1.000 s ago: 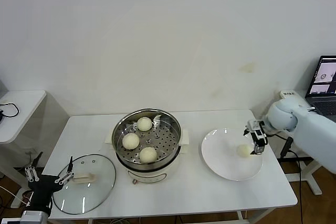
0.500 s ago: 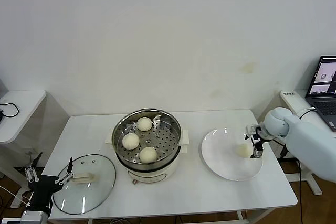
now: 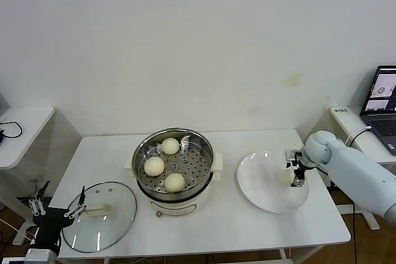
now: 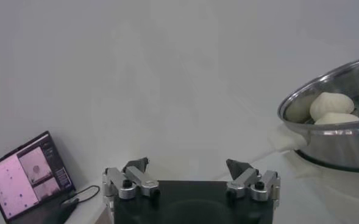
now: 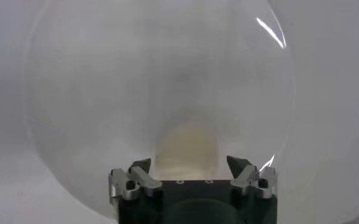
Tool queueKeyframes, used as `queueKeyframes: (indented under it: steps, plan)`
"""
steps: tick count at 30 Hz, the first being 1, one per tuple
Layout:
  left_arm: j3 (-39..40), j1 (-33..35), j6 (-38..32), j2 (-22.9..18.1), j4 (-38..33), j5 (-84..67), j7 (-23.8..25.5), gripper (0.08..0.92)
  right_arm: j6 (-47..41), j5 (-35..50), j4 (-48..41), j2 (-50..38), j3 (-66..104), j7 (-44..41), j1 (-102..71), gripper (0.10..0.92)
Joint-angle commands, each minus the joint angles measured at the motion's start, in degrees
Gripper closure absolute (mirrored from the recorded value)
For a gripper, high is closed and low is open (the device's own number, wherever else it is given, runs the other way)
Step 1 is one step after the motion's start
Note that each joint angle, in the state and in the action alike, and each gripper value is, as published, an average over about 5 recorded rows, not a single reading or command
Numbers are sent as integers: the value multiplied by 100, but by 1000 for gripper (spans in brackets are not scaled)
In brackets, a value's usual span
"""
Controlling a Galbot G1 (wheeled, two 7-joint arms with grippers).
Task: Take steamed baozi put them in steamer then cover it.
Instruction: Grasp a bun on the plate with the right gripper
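Observation:
The steamer [image 3: 208, 150] stands mid-table with three baozi [image 3: 170, 146] on its perforated tray. The fourth baozi [image 3: 286, 177] lies on the white plate [image 3: 263, 185] to the right. My right gripper [image 3: 295, 169] is open and low over the plate, its fingers on either side of that baozi [image 5: 187, 146], not closed on it. The cover [image 3: 99, 216] lies flat on the table at the front left. My left gripper [image 3: 59, 212] is open and empty beside the cover's left edge. The left wrist view shows the steamer [image 4: 344, 131] with baozi [image 4: 331, 105] inside.
A laptop [image 3: 385, 94] stands on a side table to the right. A small white table [image 3: 21, 128] stands at the far left. The table's front edge runs just below the cover and the plate.
My right gripper has moved a little left and lower over the plate, coming closer around the baozi. The left arm, steamer and cover have not moved.

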Motion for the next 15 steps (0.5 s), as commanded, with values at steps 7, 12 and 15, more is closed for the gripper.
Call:
queueKeyframes:
  steps: [7,12,15]
  plan:
    - [3,1,-2,-22,-30,17,3,177,-10,-103,-159,124,116,-55,-51,337]
    - [-25,36,-5,-20,-58,14,0,177,-25,-1,-5,16,64,-170,51,391]
    - [-28,47,-8,-24,-68,14,-2,177,-70,122,193,-126,-50,-269,193,408]
